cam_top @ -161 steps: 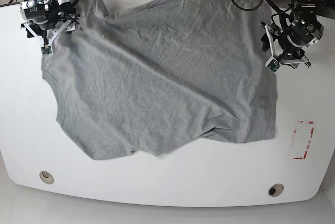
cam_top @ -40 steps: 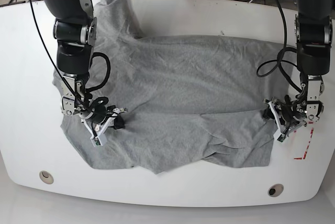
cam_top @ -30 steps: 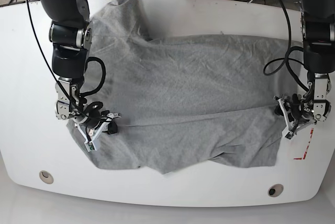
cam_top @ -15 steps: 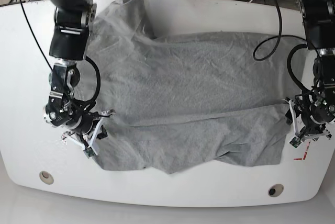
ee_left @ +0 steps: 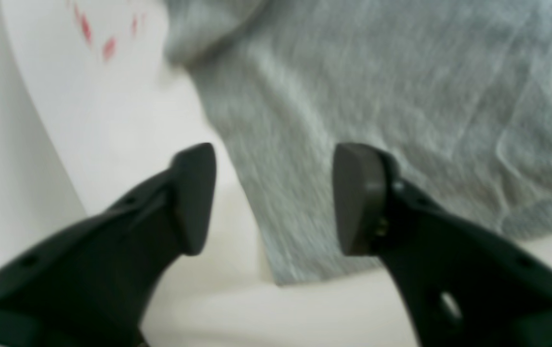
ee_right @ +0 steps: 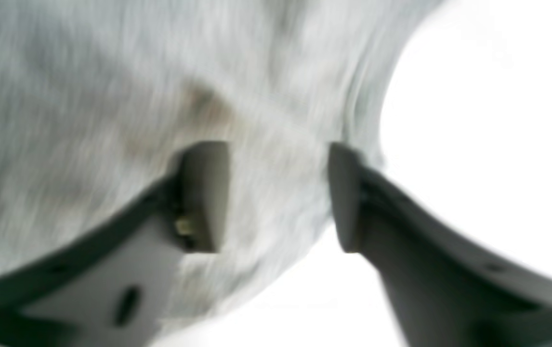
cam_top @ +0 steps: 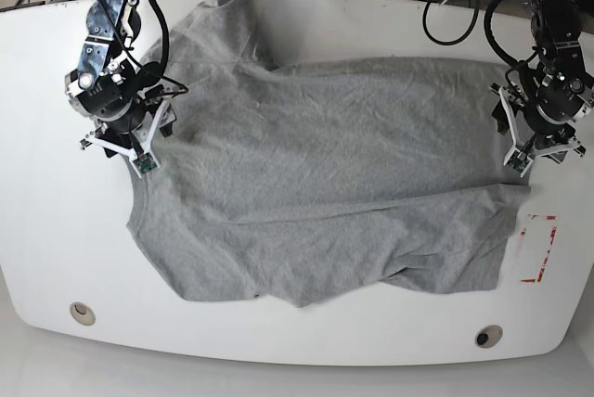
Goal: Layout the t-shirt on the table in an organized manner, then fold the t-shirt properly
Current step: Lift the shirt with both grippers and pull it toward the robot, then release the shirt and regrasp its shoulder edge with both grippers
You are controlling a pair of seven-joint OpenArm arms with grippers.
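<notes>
While the shirt (cam_top: 316, 174) lay spread grey-side up over the middle of the worktop (cam_top: 297, 332), you had both arms stationed at its outer edges, one per side, presumably so the cloth could be drawn flat from two ends.

Item, shirt: wide across the worktop, one part bunched toward the far edge near the left of the base view, a loose fold and wrinkles along the near hem. No lettering showed. You would judge layout unfinished, folding not begun.

Item, left gripper (ee_left: 273, 197): its fingers (ee_left: 194, 197) stood well apart with nothing between them, poised over the shirt's edge where cloth met bare worktop. In the base view you had it at the shirt's right margin (cam_top: 543, 123), just beyond the red tape mark (cam_top: 538, 249).

Item, right gripper (ee_right: 278, 197): fingers (ee_right: 206, 195) likewise spread and empty, over cloth close by its border, though that view was blurred. The base view placed it at the shirt's left margin (cam_top: 116, 119).

Item, two grommet holes (cam_top: 82, 313) sat uncovered near the front edge.
</notes>
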